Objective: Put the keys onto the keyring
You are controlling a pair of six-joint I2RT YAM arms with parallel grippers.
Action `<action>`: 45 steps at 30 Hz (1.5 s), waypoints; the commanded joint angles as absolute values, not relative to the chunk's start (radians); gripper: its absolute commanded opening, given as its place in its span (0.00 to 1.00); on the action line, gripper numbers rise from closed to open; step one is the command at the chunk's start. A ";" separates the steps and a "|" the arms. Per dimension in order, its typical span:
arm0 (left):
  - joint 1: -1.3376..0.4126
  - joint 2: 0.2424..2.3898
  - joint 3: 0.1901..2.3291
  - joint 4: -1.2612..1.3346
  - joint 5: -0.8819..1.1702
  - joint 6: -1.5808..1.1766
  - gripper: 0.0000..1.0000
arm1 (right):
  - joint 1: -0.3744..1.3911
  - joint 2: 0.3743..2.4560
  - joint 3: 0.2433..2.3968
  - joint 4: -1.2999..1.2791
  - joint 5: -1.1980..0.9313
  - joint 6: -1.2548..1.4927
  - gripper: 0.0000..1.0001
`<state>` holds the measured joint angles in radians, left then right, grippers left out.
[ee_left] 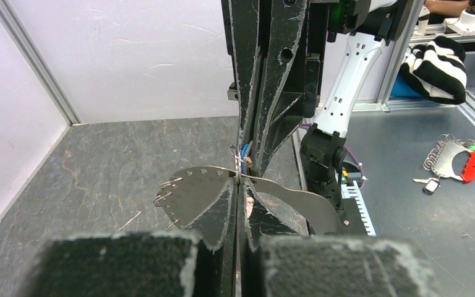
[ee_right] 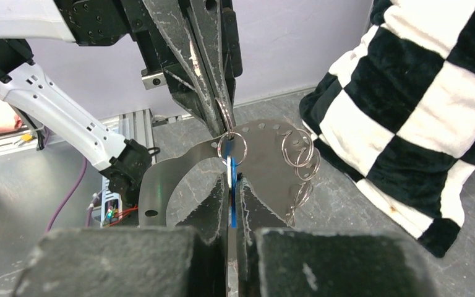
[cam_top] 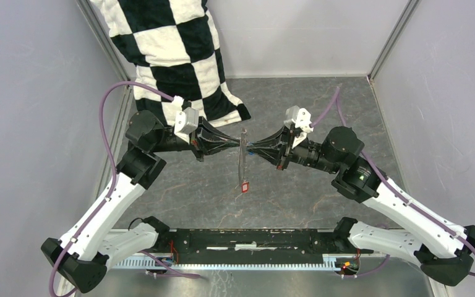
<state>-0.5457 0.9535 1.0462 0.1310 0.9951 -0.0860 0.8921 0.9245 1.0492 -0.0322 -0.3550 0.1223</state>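
A: Two checks first. Left gripper (ee_left: 239,185)?
B: Fingers together, clamped on the top edge of the keyring (ee_right: 266,154). That's a flat grey curved plate with a row of holes along its rim. It's held upright above the table (cam_top: 321,105), edge-on to the top camera.
A: Right gripper (ee_right: 231,184)?
B: Fingers pressed together on the blue key (ee_right: 229,168). The blue head sits between the pads, upper end pointing at the left tips. The two grippers meet tip to tip over mid-table.
A: Key on the ring?
B: Its top end sits right at one small split ring (ee_right: 245,150), which hangs from a hole beside the left tips. Cannot tell if it's threaded through or only touching.
A: Other rings?
B: Several more split rings (ee_right: 297,151) hang from holes further along the rim, on the cloth side.
A: Red key (cam_top: 245,185)?
B: At the near, lower end of the keyring in the top view, apart from both grippers. Too small to tell how it's attached.
A: Anything else?
B: Black-and-white checkered cloth (cam_top: 173,55) at the far left, behind the left arm.
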 commanded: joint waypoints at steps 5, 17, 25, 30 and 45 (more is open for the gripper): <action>-0.544 0.944 1.053 0.219 1.007 -0.106 0.02 | 0.889 0.963 1.094 -0.127 -0.439 0.137 0.08; -0.545 0.933 1.052 0.199 1.039 -0.077 0.02 | 0.888 1.012 1.291 -0.290 -0.426 0.037 0.40; -0.545 0.933 1.053 0.163 1.096 -0.058 0.02 | 0.888 1.022 1.383 -0.278 -0.437 -0.042 0.50; -0.545 0.939 1.066 0.155 1.116 -0.053 0.02 | 0.888 1.059 1.358 -0.208 -0.519 -0.023 0.43; -0.545 0.927 1.068 0.139 1.120 -0.033 0.02 | 0.888 1.058 1.290 -0.150 -0.569 -0.002 0.22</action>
<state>-0.5457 0.9489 1.0401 0.1040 1.1061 -0.0666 0.8917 1.0744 1.2999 -0.2031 -0.5461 -0.0078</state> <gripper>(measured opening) 0.029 0.270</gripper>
